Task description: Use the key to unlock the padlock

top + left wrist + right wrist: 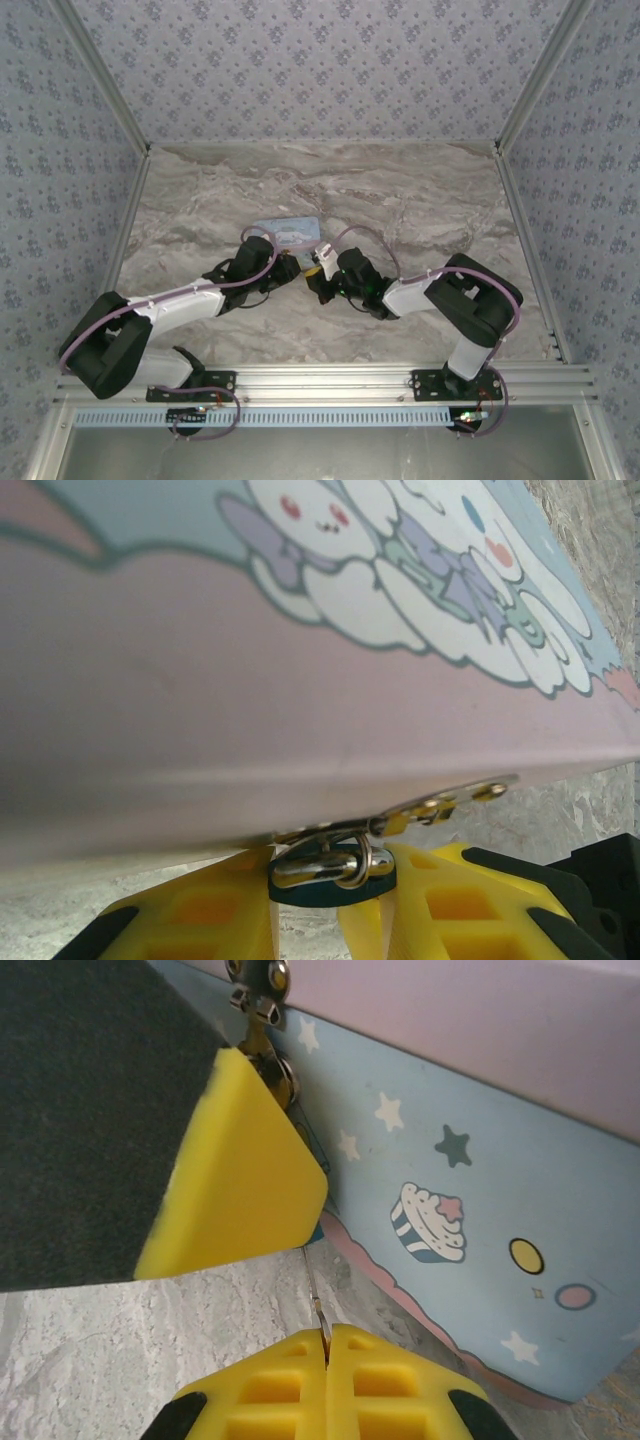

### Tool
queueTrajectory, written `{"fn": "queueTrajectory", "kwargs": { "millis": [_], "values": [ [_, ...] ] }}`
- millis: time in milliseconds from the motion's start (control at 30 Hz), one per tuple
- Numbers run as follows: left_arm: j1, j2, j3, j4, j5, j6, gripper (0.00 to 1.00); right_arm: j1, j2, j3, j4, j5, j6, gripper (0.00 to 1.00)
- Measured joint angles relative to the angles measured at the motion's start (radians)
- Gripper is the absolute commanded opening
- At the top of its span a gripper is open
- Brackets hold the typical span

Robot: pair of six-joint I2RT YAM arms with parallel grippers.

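Observation:
The padlock [332,890], a tiny dark-teal body with a chrome shackle [318,866], hangs from the hasp [440,805] of the cartoon tin box [300,660]. My left gripper [330,882] is shut on the padlock body, one yellow finger on each side. My right gripper [326,1336] is shut on the key [316,1305]. Its thin metal blade points up toward the underside of the left gripper's yellow finger [235,1175], which hides most of the padlock in the right wrist view. In the top view both grippers [292,268] [320,275] meet at the tin's near edge.
The light-blue tin box [290,231] lies on the marble table [420,200] just beyond the grippers, its side printed with a cupcake [428,1222]. Patterned walls enclose the table on three sides. Open marble lies to the left, right and back.

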Motion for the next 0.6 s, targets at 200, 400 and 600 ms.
{"fn": "queueTrajectory", "kwargs": {
  "millis": [200, 400, 600],
  "values": [
    [0.0, 0.0, 0.0, 0.0, 0.0, 0.0, 0.27, 0.0, 0.002, -0.011, 0.018, -0.013, 0.0, 0.0],
    [0.0, 0.0, 0.0, 0.0, 0.0, 0.0, 0.27, 0.0, 0.002, -0.019, 0.027, -0.016, 0.0, 0.0],
    [0.0, 0.0, 0.0, 0.0, 0.0, 0.0, 0.27, 0.0, 0.002, -0.026, 0.042, -0.025, 0.0, 0.0]
  ]
}}
